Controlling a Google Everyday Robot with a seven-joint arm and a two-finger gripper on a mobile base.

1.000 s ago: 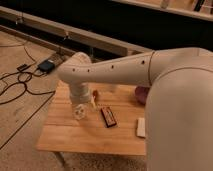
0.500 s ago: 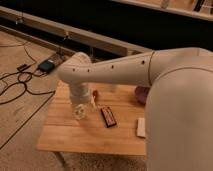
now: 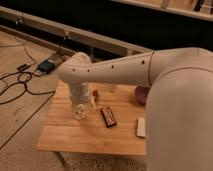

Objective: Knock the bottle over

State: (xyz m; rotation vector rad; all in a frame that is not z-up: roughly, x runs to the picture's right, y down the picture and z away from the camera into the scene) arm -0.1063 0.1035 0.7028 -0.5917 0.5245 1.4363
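My gripper [image 3: 80, 110] hangs down from the white arm [image 3: 120, 67] over the left part of the wooden table [image 3: 75, 137]. A small pale upright shape that looks like the bottle [image 3: 92, 103] stands right beside the gripper on its right, partly hidden by the arm. I cannot tell whether they touch. A small reddish-brown object [image 3: 95, 93] sits just behind the bottle. A flat dark bar [image 3: 107, 116] lies on the table to the bottle's right.
A purplish rounded object [image 3: 141, 94] sits at the table's back right, half hidden by the arm. A flat white item [image 3: 141, 127] lies near the right front. Black cables [image 3: 17, 87] and a dark box [image 3: 46, 65] lie on the floor at left.
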